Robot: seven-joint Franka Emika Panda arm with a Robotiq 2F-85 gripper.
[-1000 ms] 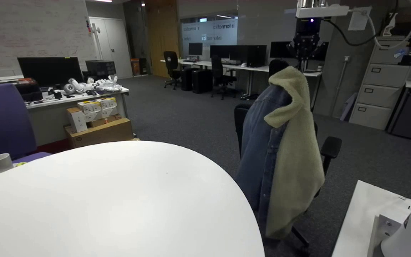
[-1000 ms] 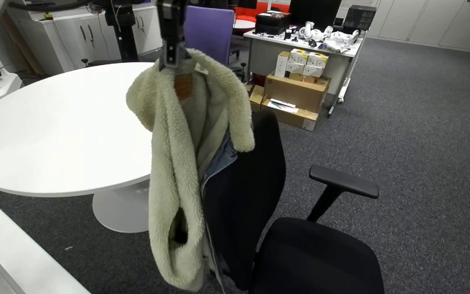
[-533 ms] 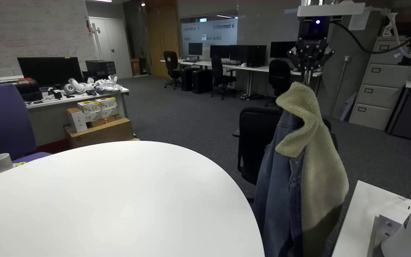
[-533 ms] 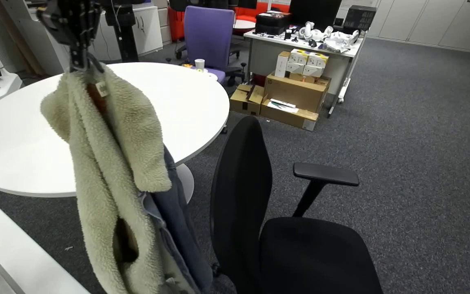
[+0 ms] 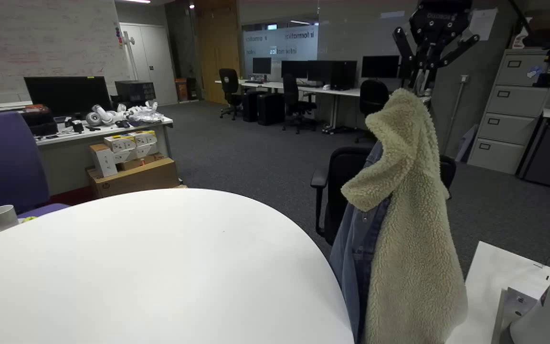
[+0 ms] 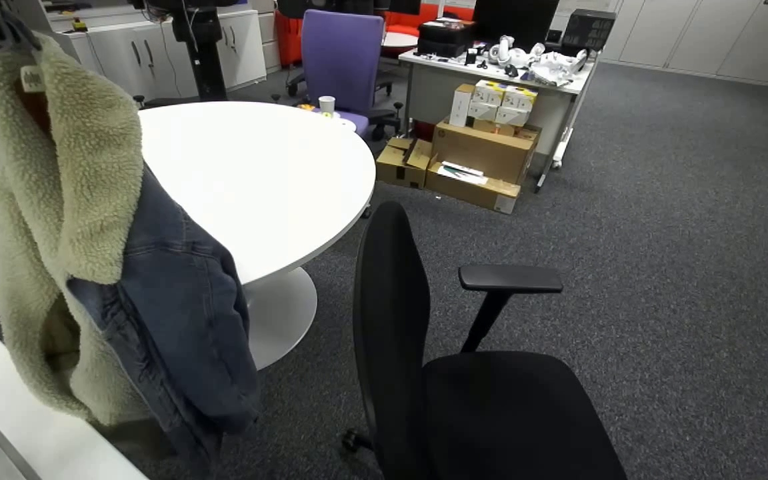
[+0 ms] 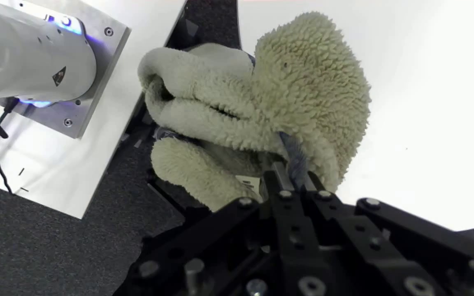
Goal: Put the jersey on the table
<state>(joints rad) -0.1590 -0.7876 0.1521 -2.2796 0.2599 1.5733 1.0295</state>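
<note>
By rnd wht table (image 6: 271, 173), blue-denim, cream-fleece jersey (image 5: 413, 224) clamped in blk gripper (image 5: 418, 86) just cleared blk office chair (image 6: 484, 403), so laying's prob. next.

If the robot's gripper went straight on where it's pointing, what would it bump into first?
The gripper points down, so most likely the jacket it holds, which hangs right below. Next, maybe the round table or the floor; the jacket hides which.
</note>
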